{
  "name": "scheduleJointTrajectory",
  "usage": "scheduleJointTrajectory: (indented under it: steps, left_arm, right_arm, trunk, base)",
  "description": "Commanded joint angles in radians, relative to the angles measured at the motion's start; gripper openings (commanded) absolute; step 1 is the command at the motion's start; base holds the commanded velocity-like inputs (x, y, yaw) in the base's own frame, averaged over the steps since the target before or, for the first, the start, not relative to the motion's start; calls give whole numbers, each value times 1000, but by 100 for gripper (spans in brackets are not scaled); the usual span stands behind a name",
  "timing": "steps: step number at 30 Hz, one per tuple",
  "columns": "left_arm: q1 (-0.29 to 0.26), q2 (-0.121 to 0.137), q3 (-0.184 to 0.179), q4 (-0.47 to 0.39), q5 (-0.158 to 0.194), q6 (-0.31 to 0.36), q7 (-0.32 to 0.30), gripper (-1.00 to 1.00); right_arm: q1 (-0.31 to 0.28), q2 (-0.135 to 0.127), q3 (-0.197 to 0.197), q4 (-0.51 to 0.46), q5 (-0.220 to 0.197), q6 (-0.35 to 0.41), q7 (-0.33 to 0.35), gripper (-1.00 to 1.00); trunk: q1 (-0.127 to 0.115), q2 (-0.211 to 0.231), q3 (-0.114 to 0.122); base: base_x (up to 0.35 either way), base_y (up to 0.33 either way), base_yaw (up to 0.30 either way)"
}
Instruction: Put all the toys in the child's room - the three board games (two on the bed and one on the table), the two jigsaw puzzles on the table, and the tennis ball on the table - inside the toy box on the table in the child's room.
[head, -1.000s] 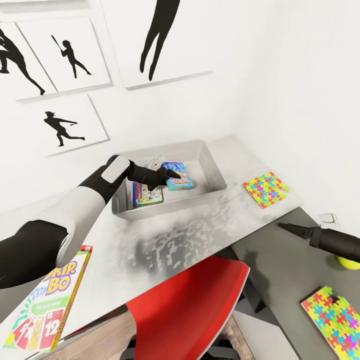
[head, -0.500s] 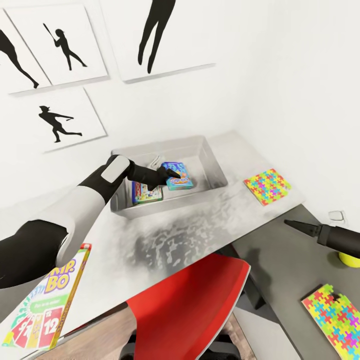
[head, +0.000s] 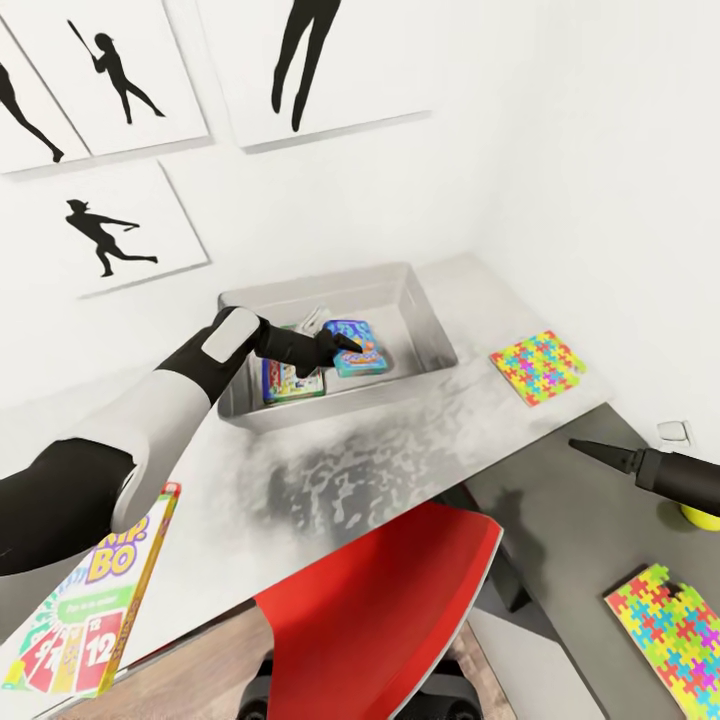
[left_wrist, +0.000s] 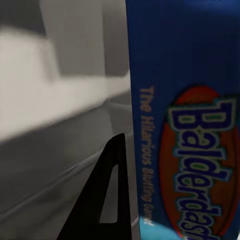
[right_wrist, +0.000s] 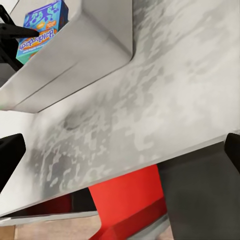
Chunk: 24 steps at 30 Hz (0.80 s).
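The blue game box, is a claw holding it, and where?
Yes. The left claw grips the blue game box by its side edge, above the toy box. The right claw is open and holds nothing.

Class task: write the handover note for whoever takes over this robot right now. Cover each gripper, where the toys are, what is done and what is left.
Left gripper: over the toy box, shut on the blue board game.
Right gripper: over the dark desk wing, holding nothing; open or shut unclear.
Done: Monopoly box in the bin.
Left: release the blue game; SKIP-BO box at the desk's near edge; jigsaw puzzle beside the bin; second puzzle and tennis ball on the wing.
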Motion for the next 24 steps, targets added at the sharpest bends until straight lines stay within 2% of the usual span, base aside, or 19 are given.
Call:
scheduleJointTrajectory:
  steps: [1,16,24]
  left_arm:
    - [-1,1,-4,0,2,1,-3,-100]
    - [-28,1,-2,-6,4,1,-4,-100]
    - [-33,6,1,-27,4,0,-3,-100]
  right_arm:
    - [-1,0,-1,0,3,3,6,100]
    - [-1,0,2,0,3,3,6,100]
    - [-1,11,4,0,3,3,5,100]
  trunk:
    - [0,-2,-3]
    - [0,-2,-27]
    - [0,-2,-33]
  base:
    - [0,0,0]
    - [0,0,0]
    - [0,0,0]
